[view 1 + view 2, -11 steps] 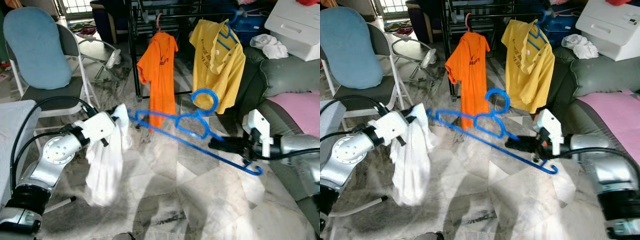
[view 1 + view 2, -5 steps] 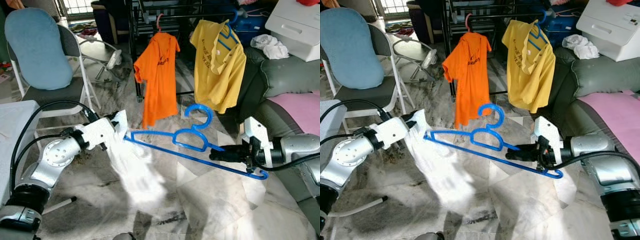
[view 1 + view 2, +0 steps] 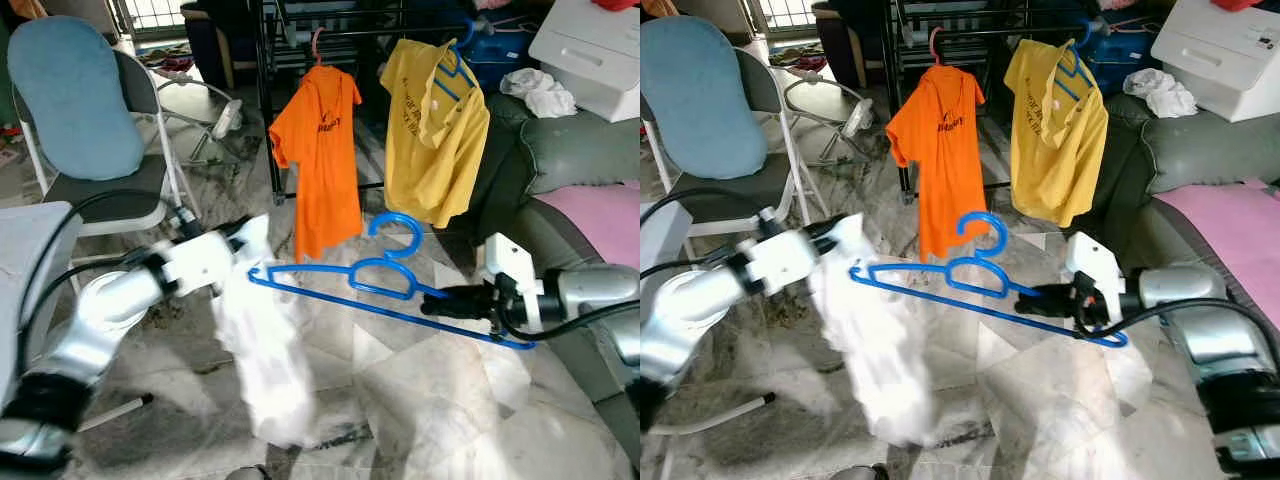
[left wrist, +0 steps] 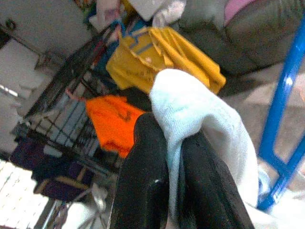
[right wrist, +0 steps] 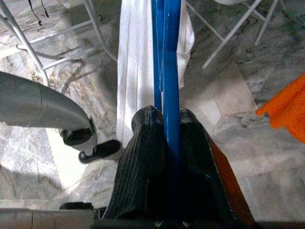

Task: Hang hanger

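My right gripper point(image 3: 432, 300) is shut on the upper bar of a blue plastic hanger point(image 3: 385, 292), held roughly level above the marble floor with its hook point(image 3: 400, 222) pointing up. In the right wrist view the bar point(image 5: 167, 47) runs out between the closed fingers point(image 5: 147, 138). My left gripper point(image 3: 243, 237) is shut on the top of a white garment point(image 3: 265, 360), which hangs down, blurred, at the hanger's left tip. The left wrist view has the cloth point(image 4: 190, 105) pinched between the fingers point(image 4: 143, 162). A black clothes rack point(image 3: 268, 110) stands behind.
An orange shirt point(image 3: 318, 150) and a yellow shirt point(image 3: 435, 130) hang on the rack. A folding chair with a blue cushion point(image 3: 75, 95) stands at the left. A grey sofa point(image 3: 570, 160) with a pink cloth and a white box point(image 3: 590, 50) are at the right.
The white garment has swung from billowing rightward to hanging lower and straighter. My left arm has shifted and is blurred. The hanger and right gripper have barely moved.
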Available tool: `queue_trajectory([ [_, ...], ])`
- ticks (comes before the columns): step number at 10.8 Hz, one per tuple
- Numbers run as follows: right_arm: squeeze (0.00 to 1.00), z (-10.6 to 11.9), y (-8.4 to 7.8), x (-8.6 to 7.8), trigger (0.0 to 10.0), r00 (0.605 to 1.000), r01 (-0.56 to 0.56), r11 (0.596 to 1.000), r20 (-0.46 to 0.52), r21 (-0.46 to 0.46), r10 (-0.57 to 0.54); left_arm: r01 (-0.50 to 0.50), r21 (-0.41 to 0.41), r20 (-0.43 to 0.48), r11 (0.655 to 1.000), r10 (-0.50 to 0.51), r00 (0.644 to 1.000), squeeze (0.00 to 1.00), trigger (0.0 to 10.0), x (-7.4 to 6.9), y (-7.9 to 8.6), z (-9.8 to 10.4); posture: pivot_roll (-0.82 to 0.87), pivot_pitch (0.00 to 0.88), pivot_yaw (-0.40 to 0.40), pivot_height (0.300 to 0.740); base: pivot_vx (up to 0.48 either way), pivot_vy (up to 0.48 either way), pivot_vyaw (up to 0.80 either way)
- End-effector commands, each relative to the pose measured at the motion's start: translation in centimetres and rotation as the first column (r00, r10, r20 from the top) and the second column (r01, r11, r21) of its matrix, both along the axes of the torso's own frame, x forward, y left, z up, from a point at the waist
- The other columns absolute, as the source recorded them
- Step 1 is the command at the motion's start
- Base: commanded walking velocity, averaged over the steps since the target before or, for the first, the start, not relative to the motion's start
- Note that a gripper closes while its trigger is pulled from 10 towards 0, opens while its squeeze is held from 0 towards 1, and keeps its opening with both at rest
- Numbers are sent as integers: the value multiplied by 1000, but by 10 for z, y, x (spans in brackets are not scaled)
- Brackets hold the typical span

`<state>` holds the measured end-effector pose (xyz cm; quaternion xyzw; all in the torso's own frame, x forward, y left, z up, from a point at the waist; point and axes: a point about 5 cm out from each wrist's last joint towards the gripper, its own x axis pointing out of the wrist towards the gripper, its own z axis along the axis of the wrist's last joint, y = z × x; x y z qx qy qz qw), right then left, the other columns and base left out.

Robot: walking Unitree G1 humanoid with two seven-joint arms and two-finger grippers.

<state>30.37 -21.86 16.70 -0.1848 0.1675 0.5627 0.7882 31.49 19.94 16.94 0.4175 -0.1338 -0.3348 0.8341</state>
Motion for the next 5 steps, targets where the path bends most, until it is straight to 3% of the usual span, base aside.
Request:
queue_trajectory([
  [1,0,13,0,6,10000,998,5,1000,61,20,-6,-31,-3,-1,1000,31,1000,0,10000,0,11,2,-17,72,11,740,0,0,0],
  [3,0,22,1,13,10000,994,23,999,107,49,-29,-63,9,-33,998,64,997,0,10000,-1,18,-7,-19,72,12,740,0,0,0],
  [5,0,19,1,13,10000,994,24,999,107,48,-29,-52,10,-29,999,52,998,0,10000,-1,13,-8,-22,73,10,740,0,0,0],
])
